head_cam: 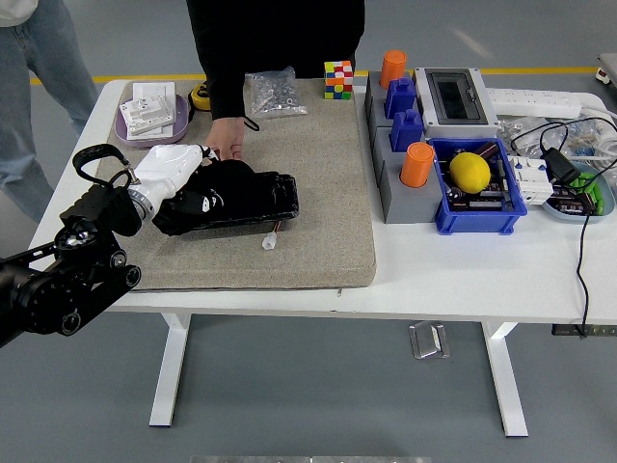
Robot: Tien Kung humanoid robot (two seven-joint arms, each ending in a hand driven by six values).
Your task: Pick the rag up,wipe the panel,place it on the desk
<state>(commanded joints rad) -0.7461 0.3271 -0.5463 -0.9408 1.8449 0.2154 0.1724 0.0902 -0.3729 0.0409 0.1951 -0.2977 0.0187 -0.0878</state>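
The robot's left hand (pixel 172 170), white with a black arm behind it, reaches in from the left over the grey mat (pixel 318 183) that covers the left part of the white table (pixel 463 280). Its fingers are curled down onto a black rag (pixel 207 193), clamped on the cloth and pressing it against the top of the black panel (pixel 253 198). The rag is bunched up and covers the left half of the panel, so that only the panel's right end and its near edge show. The panel lies flat on the mat, its long side running left to right, with a small white connector (pixel 267 241) on a short wire just beside its near right corner. A person in a black top stands at the far side of the table; the person's hand (pixel 228 140) rests on the mat at the panel's far edge, just beside the robot's fingers, and whether it touches the panel cannot be told. The right hand does not show in the head view. Further along the far edge lie a clear bag of small metal parts (pixel 270 94) and a coloured puzzle cube (pixel 337 79). To the right of the mat a blue bin (pixel 477 217) holds a yellow lemon (pixel 469 172).
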